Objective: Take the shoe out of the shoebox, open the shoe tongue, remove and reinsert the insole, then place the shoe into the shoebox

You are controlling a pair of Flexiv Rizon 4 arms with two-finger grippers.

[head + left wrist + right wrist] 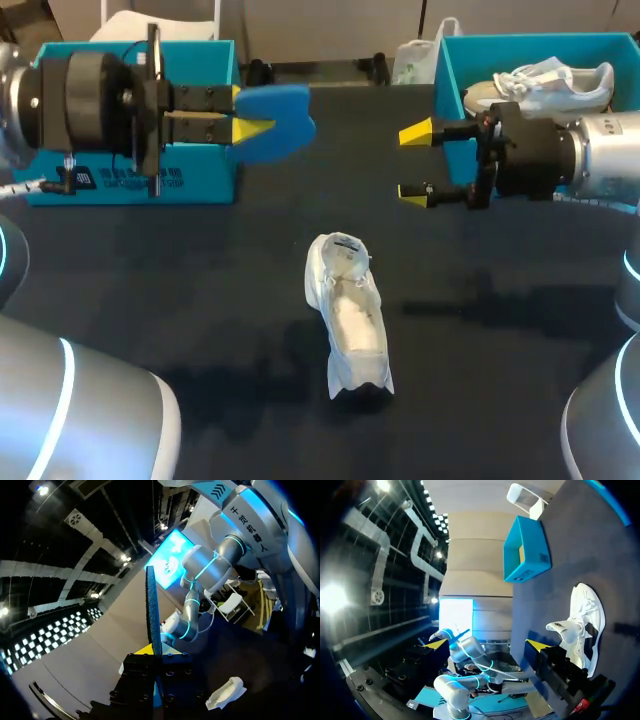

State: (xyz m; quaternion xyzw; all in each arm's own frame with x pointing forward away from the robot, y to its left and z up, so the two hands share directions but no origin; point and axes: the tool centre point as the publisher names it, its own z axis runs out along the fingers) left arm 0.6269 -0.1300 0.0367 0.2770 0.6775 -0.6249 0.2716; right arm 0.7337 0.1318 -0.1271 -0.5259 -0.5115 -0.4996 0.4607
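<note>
While the left jaws pinch the insole [278,118], seemingly light and springy, by one end, the right jaws hang open, probably best steadying the soft shoe [350,312] at its heel.

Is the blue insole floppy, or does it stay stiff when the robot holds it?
Probably springy rather than floppy: the blue insole sticks straight out of the left pincer without drooping. It looks thin and foamy, so likely very light, and it would bend easily if pushed.
</note>
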